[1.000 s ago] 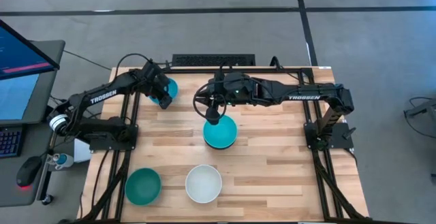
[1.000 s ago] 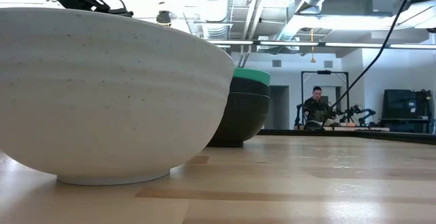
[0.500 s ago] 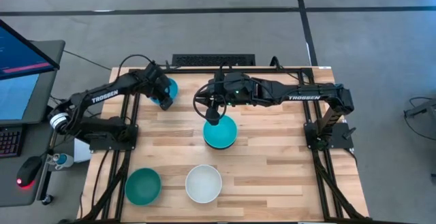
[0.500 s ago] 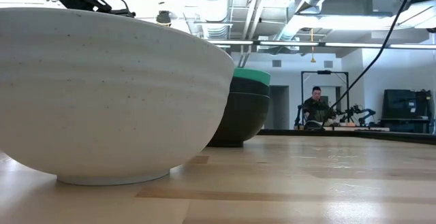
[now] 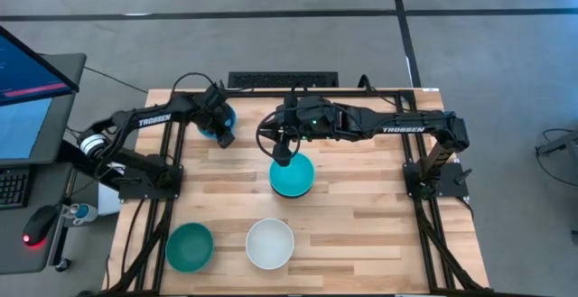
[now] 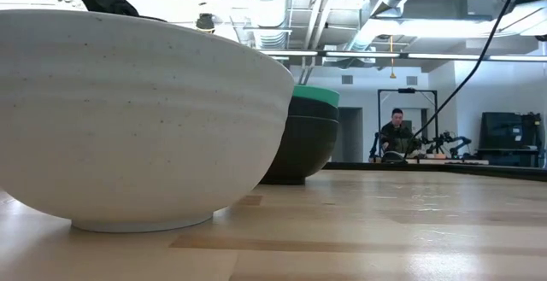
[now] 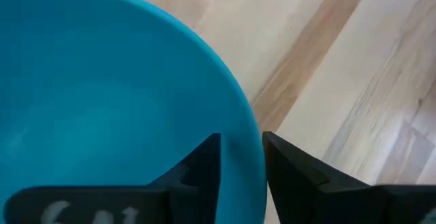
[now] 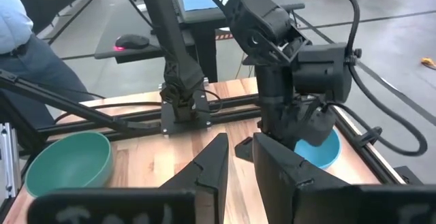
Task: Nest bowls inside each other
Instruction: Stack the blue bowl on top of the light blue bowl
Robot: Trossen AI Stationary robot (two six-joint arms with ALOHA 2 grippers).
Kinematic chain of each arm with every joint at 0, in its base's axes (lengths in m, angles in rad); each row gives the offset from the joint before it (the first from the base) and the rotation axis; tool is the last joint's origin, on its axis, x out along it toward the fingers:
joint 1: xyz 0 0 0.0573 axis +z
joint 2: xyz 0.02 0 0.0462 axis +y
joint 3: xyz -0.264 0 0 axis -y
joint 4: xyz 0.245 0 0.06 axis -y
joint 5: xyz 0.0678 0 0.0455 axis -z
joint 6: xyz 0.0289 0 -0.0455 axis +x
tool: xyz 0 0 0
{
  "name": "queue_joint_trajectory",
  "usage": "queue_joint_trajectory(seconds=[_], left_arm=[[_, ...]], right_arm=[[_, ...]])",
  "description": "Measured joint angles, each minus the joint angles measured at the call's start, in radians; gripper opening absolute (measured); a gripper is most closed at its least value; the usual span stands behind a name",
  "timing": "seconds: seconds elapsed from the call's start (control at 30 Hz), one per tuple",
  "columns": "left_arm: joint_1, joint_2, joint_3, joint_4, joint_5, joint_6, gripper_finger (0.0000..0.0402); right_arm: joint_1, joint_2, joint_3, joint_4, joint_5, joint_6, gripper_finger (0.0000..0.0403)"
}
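A bright cyan-blue bowl [image 5: 213, 119] sits at the far left; my left gripper [image 5: 222, 134] is closing on its rim and fills the left wrist view [image 7: 242, 152]. A second cyan-blue bowl [image 5: 293, 177] tops two nested black bowls [image 6: 306, 140] at the table's middle. My right gripper [image 5: 282, 156] hovers over that stack's far-left rim, its fingers [image 8: 240, 149] a narrow gap apart and empty. A teal-green bowl [image 5: 190, 246] and a white bowl [image 5: 270, 244] rest on their bases at the near edge. My left gripper straddles the blue bowl's rim [image 7: 253, 132] on the bowl's right side, one finger [image 7: 203, 164] inside the bowl and one [image 7: 296, 176] outside. The fingers come from above, pointing down. I cannot tell whether the bowl's base is on the table.
Bare wood lies to the right of the stack [image 5: 379, 198]. The arms' frame rails [image 5: 167, 166] run along both table sides. A monitor and stand [image 5: 27, 89] are off the left edge. A person's sleeve [image 8: 13, 13] shows beyond the table, and another person sits far off [image 6: 397, 131].
My left arm has lowered a little, its gripper staying at the blue bowl's rim.
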Motion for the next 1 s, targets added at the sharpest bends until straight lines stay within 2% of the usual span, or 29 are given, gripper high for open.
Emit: queue_joint_trajectory(seconds=[0.17,0.23,0.4,0.63,1.0], left_arm=[[-0.001,0.011,0.001,0.004,0.011,0.034,0.0028],[-0.005,0.007,0.005,0.012,0.001,0.039,0.0013],[-0.043,-0.032,0.01,-0.005,0.004,0.059,0.0004],[-0.113,-0.148,0.044,-0.103,0.033,0.047,0.0],[-0.19,-0.353,0.044,-0.122,0.042,-0.084,0.0]], right_arm=[[0.0,0.0,0.0,-0.001,0.0,0.0,0.0093],[0.0,0.0,0.0,-0.013,0.0,0.0,0.0093],[0.0,0.0,0.0,-0.082,0.0,0.0,0.0093],[0.0,-0.007,0.0,-0.167,0.0,0.002,0.0093],[0.027,-0.105,0.0,-0.222,-0.001,-0.016,0.0075]])
